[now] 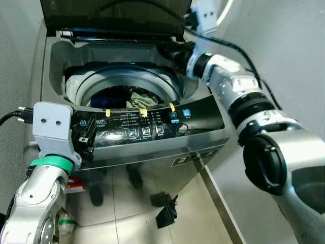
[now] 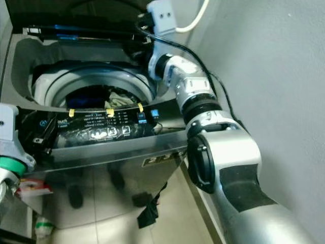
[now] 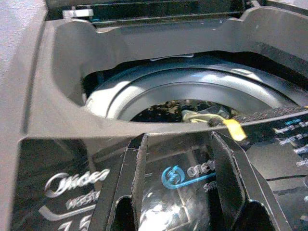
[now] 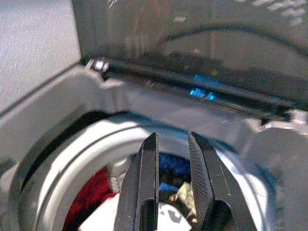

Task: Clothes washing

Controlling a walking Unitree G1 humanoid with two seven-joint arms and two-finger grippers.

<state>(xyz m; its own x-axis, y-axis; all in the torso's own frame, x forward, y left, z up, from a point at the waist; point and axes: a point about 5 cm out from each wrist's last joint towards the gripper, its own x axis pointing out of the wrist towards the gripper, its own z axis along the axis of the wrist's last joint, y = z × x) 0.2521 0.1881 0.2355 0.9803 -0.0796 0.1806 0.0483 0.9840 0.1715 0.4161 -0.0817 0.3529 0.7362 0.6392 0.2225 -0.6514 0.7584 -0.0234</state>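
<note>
Standing open, one grey top-loading washing machine (image 1: pixel 152 152), lid (image 1: pixel 111 15) raised, drum holding mixed clothes (image 1: pixel 134 96): blue, red, olive. Left gripper (image 3: pixel 178 192), fingers parted wide, empty, at the control panel (image 1: pixel 152 122) bearing three yellow tabs. Right gripper (image 4: pixel 172 185), narrowly parted, empty, above the drum.

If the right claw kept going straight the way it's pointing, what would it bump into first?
Probably the back of the washing machine. The right claw hangs over the open tub, its fingers slightly apart and aimed level towards the back of the machine, with nothing between. How far off is hard to judge.
</note>
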